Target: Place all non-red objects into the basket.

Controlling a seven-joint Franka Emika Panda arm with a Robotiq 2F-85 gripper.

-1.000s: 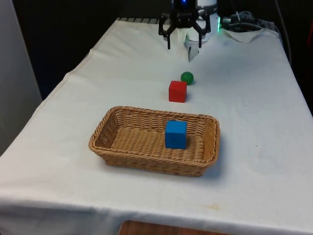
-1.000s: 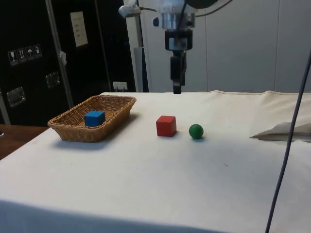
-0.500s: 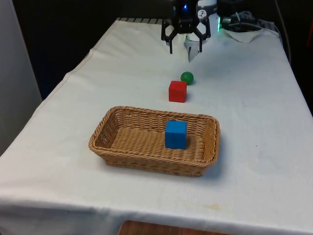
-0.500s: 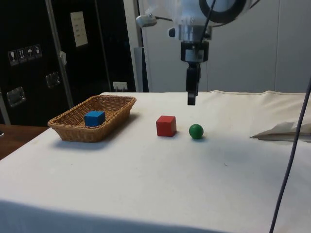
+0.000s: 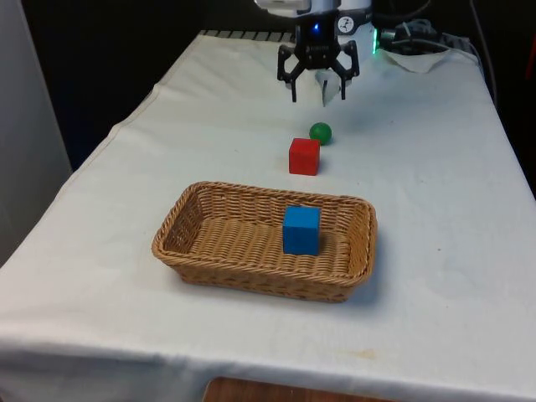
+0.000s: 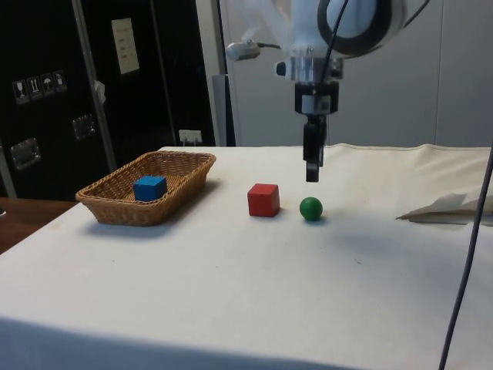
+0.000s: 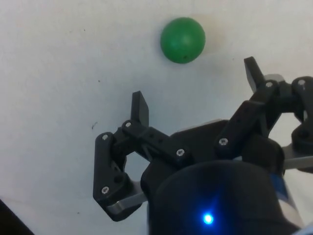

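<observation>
A small glossy green ball (image 5: 320,132) sits on the white tablecloth (image 5: 435,193), just beside a red cube (image 5: 304,156). It looks hard, light and smooth, likely to roll or slip, so a grip across its widest middle seems safest. The black 2-finger gripper (image 5: 317,90) hangs above it, fingers spread wide and empty. Nearer the camera, 1 blue cube (image 5: 301,229) lies inside the oblong woven wicker basket (image 5: 197,206).

no readable text, pale sign on dark cabinet (image 6: 124,45) too small to read
</observation>
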